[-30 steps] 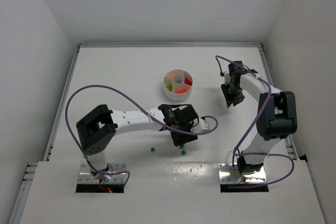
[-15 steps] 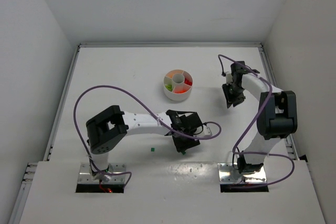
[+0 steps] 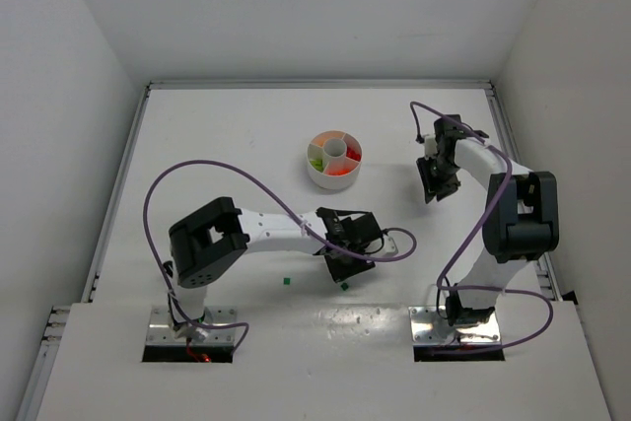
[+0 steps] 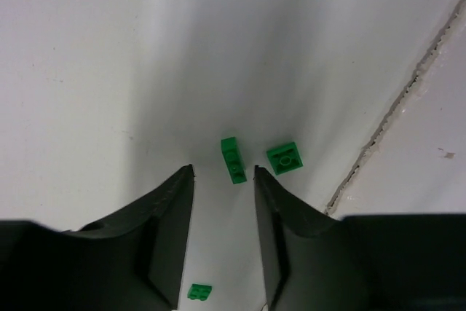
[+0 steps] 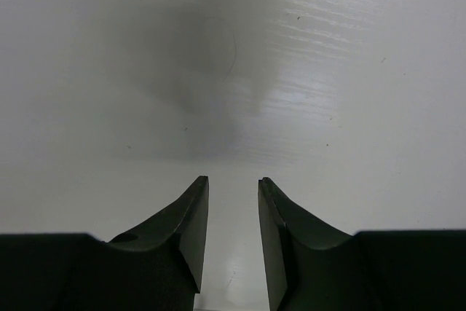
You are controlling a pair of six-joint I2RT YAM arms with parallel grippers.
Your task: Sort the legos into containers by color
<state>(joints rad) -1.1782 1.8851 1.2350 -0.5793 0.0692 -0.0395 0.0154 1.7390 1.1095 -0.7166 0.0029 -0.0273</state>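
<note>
Left wrist view has the left claw [image 4: 223, 169] open, its two fingers parted with nothing gripped, pointing down at the counter [image 4: 109, 49]. A narrow green brick [image 4: 233, 159] lies just beyond the fingertips, in line with the gap and not touching either finger. A square green brick [image 4: 285, 157] sits just beside it on the right, apart from it, and a third green brick [image 4: 199, 293] shows on the counter through the gap farther back. Seen from the top external camera, this claw and its bricks are well apart from the white dish [image 3: 320, 179], on the dish's near side. The dish's near wedge holds red-orange bricks [image 3: 338, 169] and its left wedge yellow-green bricks [image 3: 315, 157], around a small round hub [image 3: 334, 149]. The right claw [image 5: 233, 179] is also open and empty, hanging over bare counter to the right of the dish.
</note>
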